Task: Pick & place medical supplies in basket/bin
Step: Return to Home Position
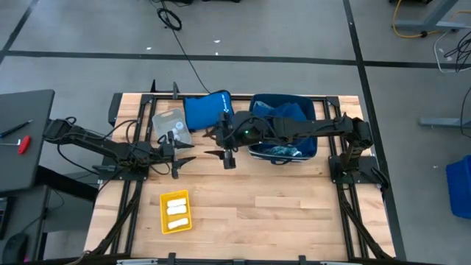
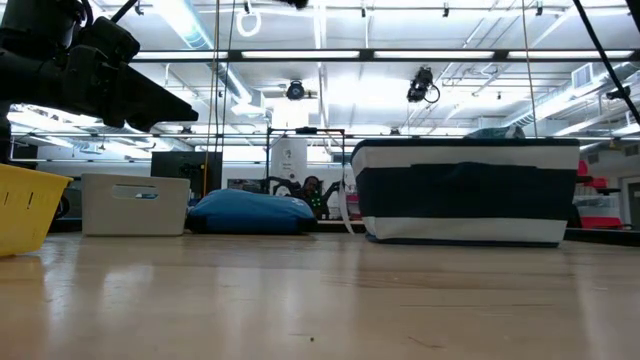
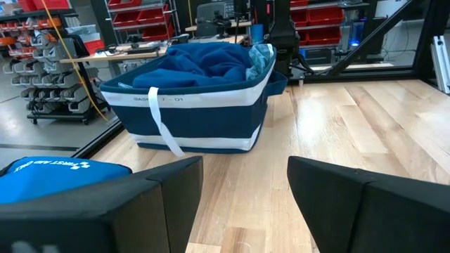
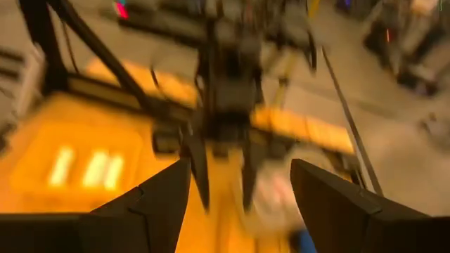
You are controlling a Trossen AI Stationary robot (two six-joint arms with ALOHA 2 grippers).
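A navy basket with white bands (image 1: pixel 312 144) stands at the table's far right. A plain navy cloth (image 3: pixel 204 60) and a light-blue patterned cloth (image 3: pixel 260 55) lie in it. Three white rolls (image 1: pixel 176 210) lie in a yellow tray (image 1: pixel 163 213) near the front left. My left gripper (image 3: pixel 246 176) is open and empty above the table's left middle (image 1: pixel 184 154), pointing toward the basket. My right gripper (image 4: pixel 240 176) is open and empty, reaching left past the basket to the table's middle (image 1: pixel 227 156). Vials show in the pale box at the far edge.
A royal-blue padded pouch (image 1: pixel 208 110) and a pale box (image 1: pixel 171 124) lie at the far edge, left of the basket. The two grippers face each other closely. Bare wood lies at the table's near right (image 1: pixel 294 213).
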